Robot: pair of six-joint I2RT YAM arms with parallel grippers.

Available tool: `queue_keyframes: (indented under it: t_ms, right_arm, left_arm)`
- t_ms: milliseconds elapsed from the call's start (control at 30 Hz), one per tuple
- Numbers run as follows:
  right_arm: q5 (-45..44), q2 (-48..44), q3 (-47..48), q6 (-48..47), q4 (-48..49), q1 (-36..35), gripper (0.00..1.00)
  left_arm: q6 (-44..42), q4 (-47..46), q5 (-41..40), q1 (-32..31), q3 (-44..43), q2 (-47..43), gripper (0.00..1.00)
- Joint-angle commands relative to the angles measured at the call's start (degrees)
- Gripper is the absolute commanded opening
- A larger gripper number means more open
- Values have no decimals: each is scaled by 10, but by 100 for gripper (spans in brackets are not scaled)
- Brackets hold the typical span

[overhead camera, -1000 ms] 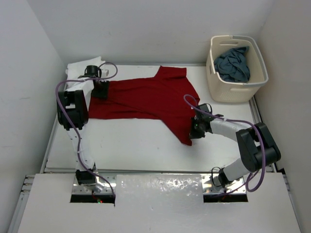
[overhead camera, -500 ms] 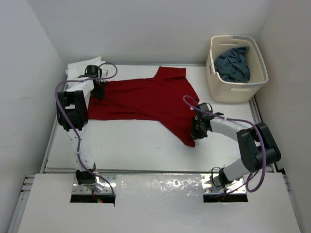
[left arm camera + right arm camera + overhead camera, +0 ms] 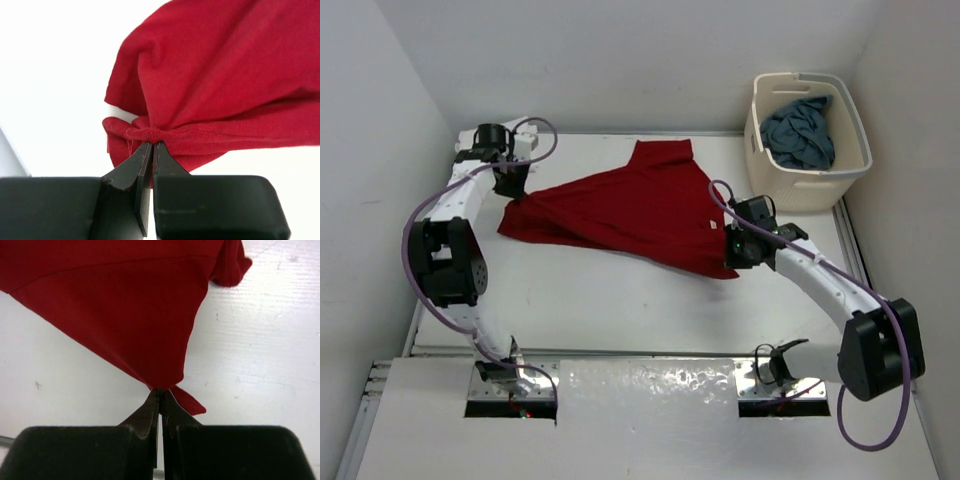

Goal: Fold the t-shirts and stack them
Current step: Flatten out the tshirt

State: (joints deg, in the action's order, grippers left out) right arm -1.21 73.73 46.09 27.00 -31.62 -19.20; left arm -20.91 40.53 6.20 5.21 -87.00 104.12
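red t-shirt (image 3: 630, 205) spans the table (image 3: 590, 300), pulled taut between both arms: left gripper (image 3: 152, 144) pinched tight on a bunched edge, right gripper (image 3: 160, 391) clamped on the opposite corner, likely to spread it flat for folding; blue-grey t-shirt (image 3: 798, 130) waits in the basket (image 3: 810, 190).

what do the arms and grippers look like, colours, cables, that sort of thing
The left arm and right arm have white links, bulky black joints and a loose purple cable each. The left gripper and right gripper are matte black, with blocky bodies and wedge fingers tapering to thin tips.
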Motion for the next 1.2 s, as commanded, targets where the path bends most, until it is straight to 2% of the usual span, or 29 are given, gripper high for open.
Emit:
queue_keyframes:
  t_ms: [0,67,100,200,267,300,400,567,733,867,967,1100,1167]
  right_arm:
    - [9,-34,21,-36,-43,4,0]
    - [9,-45,19,-43,-44,7,0]
    - [25,-48,15,-44,-39,9,0]
    - [59,-38,-1,-34,-6,10,0]
    - [69,-33,-7,-31,-3,10,0]
    - [68,-35,-10,-31,-5,10,0]
    - [50,-49,-31,-38,-7,10,0]
    - [48,-51,-61,-32,2,10,0]
    - [54,-41,-72,-23,16,10,0]
    - [44,-41,-71,-26,13,9,0]
    - [42,-38,-71,-26,14,10,0]
    - [44,-31,-66,-29,12,10,0]
    - [42,-32,-66,-31,12,10,0]
  left_arm:
    - [-43,68,6,0,17,-54,0]
    - [-55,82,0,0,37,-67,7]
    - [-58,72,-1,1,67,-77,14]
    - [-64,27,-7,1,105,-67,16]
    - [-66,45,11,1,104,-52,19]
    - [-70,62,21,1,105,-49,27]
    - [-98,114,38,5,134,-75,44]
    - [-103,138,51,35,121,-102,49]
    - [-40,61,34,43,110,-104,50]
    - [-26,41,49,42,112,-82,57]
    - [-19,25,58,42,108,-54,57]
    - [-5,-10,8,42,104,-28,57]
    - [-2,-13,11,42,98,-17,56]
